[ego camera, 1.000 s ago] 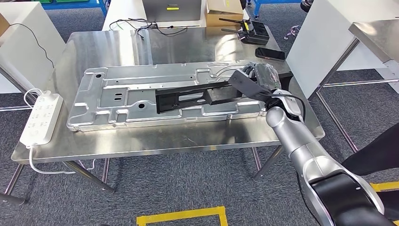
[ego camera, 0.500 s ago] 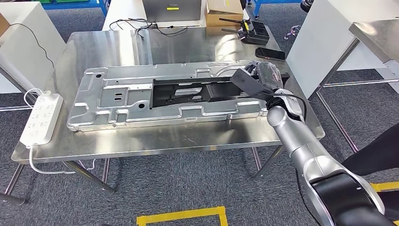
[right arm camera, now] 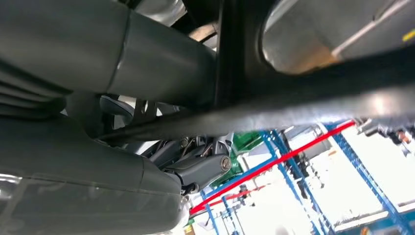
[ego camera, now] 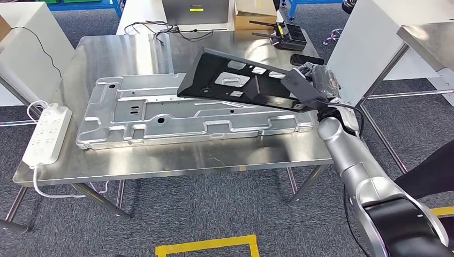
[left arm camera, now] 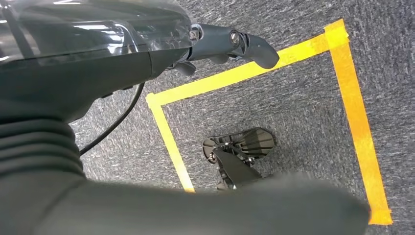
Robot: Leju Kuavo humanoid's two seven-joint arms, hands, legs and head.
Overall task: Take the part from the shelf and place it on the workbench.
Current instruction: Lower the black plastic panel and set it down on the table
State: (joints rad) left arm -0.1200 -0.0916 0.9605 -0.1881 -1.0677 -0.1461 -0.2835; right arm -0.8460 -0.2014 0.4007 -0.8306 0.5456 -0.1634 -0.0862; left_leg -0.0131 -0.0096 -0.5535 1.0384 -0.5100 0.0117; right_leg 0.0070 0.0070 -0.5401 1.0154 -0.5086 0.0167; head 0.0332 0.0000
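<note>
Right hand (ego camera: 320, 83): grips the black part (ego camera: 243, 81) at its right end, fingers closed around the edge.
Black part: lifted, tilted, the left end higher; it hangs over the silver panel (ego camera: 160, 115) and does not touch it.
Left hand (left arm camera: 230, 44): hangs over grey carpet with yellow tape lines (left arm camera: 352, 105); fingers apart, nothing in it.
Silver panel: lies flat on the steel workbench (ego camera: 107, 51).
Power strip (ego camera: 47, 134): at the left edge of the workbench.
Far end: black cables (ego camera: 160, 29) and a black device (ego camera: 308, 60).
</note>
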